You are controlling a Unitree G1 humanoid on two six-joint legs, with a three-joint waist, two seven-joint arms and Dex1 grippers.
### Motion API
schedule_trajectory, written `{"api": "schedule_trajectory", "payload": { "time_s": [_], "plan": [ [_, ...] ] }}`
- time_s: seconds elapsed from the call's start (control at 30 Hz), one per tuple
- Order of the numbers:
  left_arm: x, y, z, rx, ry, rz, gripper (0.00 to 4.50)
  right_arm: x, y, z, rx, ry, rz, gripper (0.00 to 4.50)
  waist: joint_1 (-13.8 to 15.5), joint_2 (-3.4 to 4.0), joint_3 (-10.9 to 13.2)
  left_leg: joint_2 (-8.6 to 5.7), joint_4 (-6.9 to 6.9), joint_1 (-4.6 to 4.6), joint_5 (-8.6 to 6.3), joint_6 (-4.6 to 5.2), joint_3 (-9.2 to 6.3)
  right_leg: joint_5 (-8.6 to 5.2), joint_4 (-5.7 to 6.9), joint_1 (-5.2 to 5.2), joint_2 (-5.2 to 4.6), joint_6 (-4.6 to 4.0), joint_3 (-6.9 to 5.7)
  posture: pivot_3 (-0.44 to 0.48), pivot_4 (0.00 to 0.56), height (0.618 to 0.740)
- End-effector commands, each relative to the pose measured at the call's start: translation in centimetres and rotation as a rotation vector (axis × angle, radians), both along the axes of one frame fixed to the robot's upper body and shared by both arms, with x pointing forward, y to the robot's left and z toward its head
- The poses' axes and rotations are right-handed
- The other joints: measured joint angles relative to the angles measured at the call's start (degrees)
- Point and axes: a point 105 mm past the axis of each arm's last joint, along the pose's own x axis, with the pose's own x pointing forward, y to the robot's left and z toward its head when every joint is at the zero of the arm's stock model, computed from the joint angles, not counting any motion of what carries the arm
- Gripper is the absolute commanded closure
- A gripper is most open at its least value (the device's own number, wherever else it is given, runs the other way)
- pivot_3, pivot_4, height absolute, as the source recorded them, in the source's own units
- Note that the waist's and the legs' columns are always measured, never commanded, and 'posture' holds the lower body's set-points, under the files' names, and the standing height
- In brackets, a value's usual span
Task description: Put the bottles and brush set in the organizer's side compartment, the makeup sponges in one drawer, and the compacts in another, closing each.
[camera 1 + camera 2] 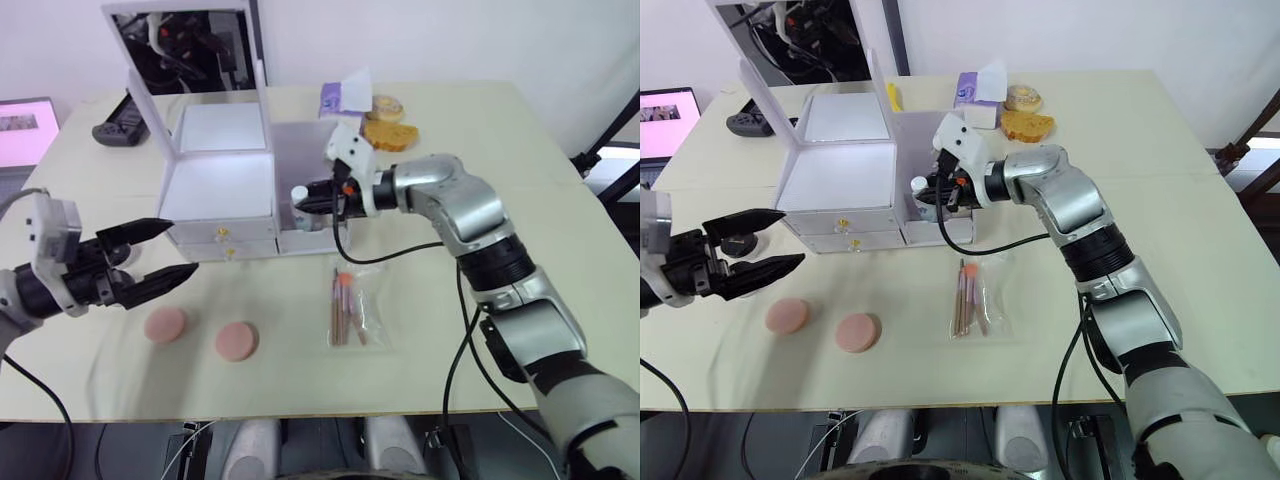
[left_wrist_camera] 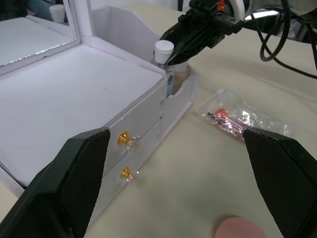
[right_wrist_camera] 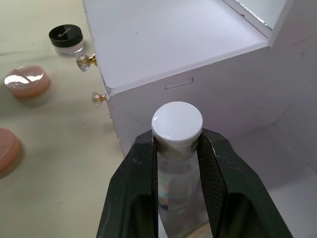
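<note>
A: Right wrist view: the right hand (image 3: 176, 148) is clamped just under the white cap of a clear bottle (image 3: 177, 130), upright, its long axis vertical, hanging inside the side compartment (image 1: 305, 150).

B: So straight down is the drop. Left hand (image 1: 165, 255), centre-left, is spread wide and empty. Crinkly brush set (image 1: 347, 306) lies on the table (image 1: 520, 180); pink sponges (image 1: 237, 341) lower left.

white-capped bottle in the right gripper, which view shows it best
The right wrist view: the bottle sits close up, clamped below its cap by the right gripper. The left wrist view shows it small inside the side compartment. In the eye views, mostly the cap shows.
</note>
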Motion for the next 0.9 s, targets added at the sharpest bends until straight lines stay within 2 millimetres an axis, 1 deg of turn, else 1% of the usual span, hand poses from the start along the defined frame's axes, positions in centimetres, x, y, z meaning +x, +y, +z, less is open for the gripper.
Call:
{"api": "schedule_trajectory", "payload": {
  "time_s": [0.03,0.07,0.17,0.2,0.23,0.37,0.53,0.6,0.67,0.73,0.8,0.83,0.9],
  "plan": [
    [-0.3,-0.2,1.0,-0.001,-0.05,-0.008,0.0,0.1,-0.3,0.1,0.011,0.003,-0.003,2.84,0.1,0.0,0.0,0.0,0.0,0.0,0.02,-0.03,0.0,0.0,0.0,0.0,0.0,-0.01,0.0,0.0,0.15,0.74],
    [-0.3,-0.2,1.1,-0.004,-0.052,-0.007,0.0,0.0,-0.3,0.3,0.016,0.001,0.002,2.48,0.1,0.0,0.0,0.0,0.0,0.0,0.04,-0.07,-0.02,0.01,0.0,0.01,0.0,-0.01,0.0,0.0,0.15,0.74],
    [-0.2,-0.2,1.2,-0.011,-0.059,-0.005,0.0,-0.4,-0.2,1.3,0.034,-0.006,0.023,0.98,0.1,0.0,0.0,0.0,0.01,0.0,0.06,-0.1,-0.03,0.02,0.0,0.02,0.0,-0.03,0.0,0.0,0.15,0.74],
    [-0.3,-0.2,1.2,-0.012,-0.059,-0.005,0.0,-0.6,-0.2,1.6,0.04,-0.008,0.03,0.58,0.0,0.0,0.0,0.0,0.01,0.0,0.06,-0.1,-0.03,0.02,0.0,0.02,0.01,-0.03,0.0,0.0,0.15,0.74],
    [-0.2,-0.2,1.2,-0.013,-0.06,-0.005,0.0,-0.8,-0.2,1.9,0.046,-0.008,0.036,0.05,0.0,0.0,0.0,0.0,0.01,0.0,0.06,-0.11,-0.04,0.02,0.0,0.02,0.01,-0.03,0.0,0.0,0.15,0.74],
    [-0.2,-0.2,1.2,-0.019,-0.06,-0.005,0.0,-1.4,-0.2,2.8,0.064,-0.012,0.057,0.01,-0.1,0.01,0.0,0.0,-0.05,0.0,0.06,-0.11,-0.06,0.02,0.01,-0.02,0.02,-0.03,0.0,0.0,0.15,0.74],
    [0.3,-0.4,1.3,-0.031,-0.067,-0.02,0.0,-2.4,-0.7,5.6,0.123,-0.031,0.078,0.01,0.0,0.01,0.0,0.0,-0.07,0.0,0.06,-0.11,-0.06,0.03,0.01,-0.04,0.02,-0.03,0.0,0.0,0.15,0.74],
    [0.4,-0.5,1.3,-0.034,-0.069,-0.026,0.0,-2.8,-1.0,6.4,0.147,-0.038,0.092,0.01,0.0,0.01,0.0,0.0,-0.06,0.0,0.06,-0.11,-0.06,0.03,0.01,-0.03,0.02,-0.03,0.0,0.0,0.15,0.74],
    [0.7,-0.5,1.6,-0.049,-0.086,-0.025,0.0,-3.5,-2.8,6.9,0.18,-0.088,0.11,0.01,0.1,0.01,0.0,0.0,-0.06,-0.01,0.06,-0.11,-0.06,0.03,0.0,-0.03,0.02,-0.03,0.0,0.0,0.15,0.74],
    [0.9,-0.5,1.8,-0.06,-0.098,-0.021,0.0,-3.7,-4.4,7.1,0.182,-0.157,0.104,0.01,0.4,-0.02,0.0,0.0,-0.07,-0.02,0.06,-0.11,-0.07,0.02,-0.02,0.0,0.02,-0.03,-0.02,0.0,0.15,0.74],
    [1.0,0.0,2.1,-0.064,-0.106,-0.003,0.0,-3.6,-7.2,6.3,0.165,-0.16,0.05,0.01,0.5,-0.03,0.0,0.0,-0.05,-0.01,0.06,-0.11,-0.06,0.02,-0.08,0.04,0.01,-0.03,-0.03,0.0,0.15,0.74],
    [1.0,0.4,2.3,-0.071,-0.109,0.012,0.0,-3.5,-8.7,6.2,0.186,-0.162,0.013,0.01,0.6,-0.03,0.0,-0.01,-0.06,-0.02,0.06,-0.11,-0.06,0.02,-0.1,0.06,0.01,-0.03,-0.03,0.0,0.15,0.74],
    [0.9,1.3,2.6,-0.08,-0.115,0.042,0.0,-3.3,-10.6,6.1,0.226,-0.172,-0.029,0.01,0.5,-0.02,0.0,-0.01,-0.04,-0.02,0.06,-0.1,-0.03,0.02,-0.11,0.07,0.0,-0.02,-0.03,0.0,0.15,0.74]
  ]
}}
